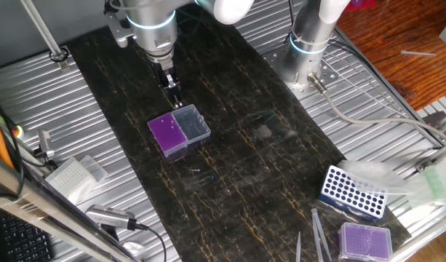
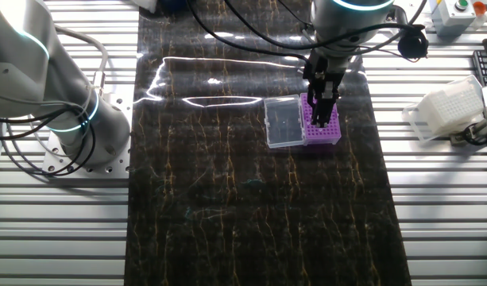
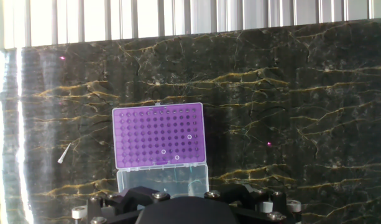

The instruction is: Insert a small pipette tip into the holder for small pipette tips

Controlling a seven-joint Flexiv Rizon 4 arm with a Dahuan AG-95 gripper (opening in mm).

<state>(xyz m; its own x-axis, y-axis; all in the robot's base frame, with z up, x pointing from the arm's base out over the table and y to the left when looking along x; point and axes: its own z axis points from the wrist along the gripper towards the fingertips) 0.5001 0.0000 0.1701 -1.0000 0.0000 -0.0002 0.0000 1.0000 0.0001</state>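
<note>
gripper: hangs above the back edge of the rack, fingers pointing down; the jaws are apart, and nothing shows between them
rack: small deep-purple box on the dark mat, fine grid of tiny holes on top; three holes toward its right and near side show pale rings, looks like tips seated there
lid: clear, hinged to the rack, laid flat open beside it; in the hand view it lies on the near side of the rack, touching
tip: thin pale needle-like cone, lying tilted on the mat left of the rack in the hand view, apart from it; too small to find in either fixed view
mat: dark marbled strip with gold veins, under the rack
blue rack: blue and white, large round holes, well apart from the rack, toward the near right table corner in one fixed view
lilac rack: paler, wider, just beside the blue rack, nearer the camera
</note>
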